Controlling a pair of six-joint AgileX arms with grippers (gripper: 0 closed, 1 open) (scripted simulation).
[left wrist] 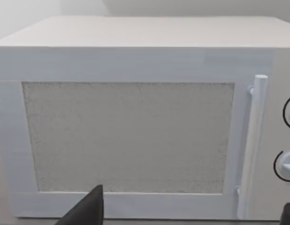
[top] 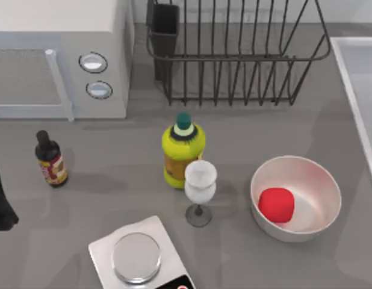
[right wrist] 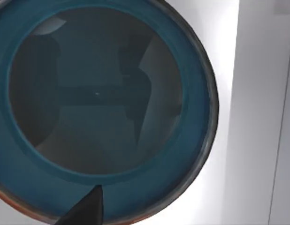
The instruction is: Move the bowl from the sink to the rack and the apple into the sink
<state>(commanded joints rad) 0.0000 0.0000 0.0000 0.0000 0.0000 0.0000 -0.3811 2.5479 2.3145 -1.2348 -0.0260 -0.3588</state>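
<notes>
Left arm parked by the microwave, right gripper over the bowl in the sink.
Left gripper [left wrist: 192, 218] faces the microwave [top: 59, 57], jaws apart; rack [top: 234, 54] stands behind; apple [top: 276, 205] sits in the white bowl [top: 318, 186]; bowl [right wrist: 103, 108] lies in the sink [top: 360, 78] at right; right jaws' state: cannot tell.

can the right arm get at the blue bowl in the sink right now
Probably yes: the right wrist view looks straight down into the bowl in the sink from close above, with nothing lying in it or over it.
</notes>
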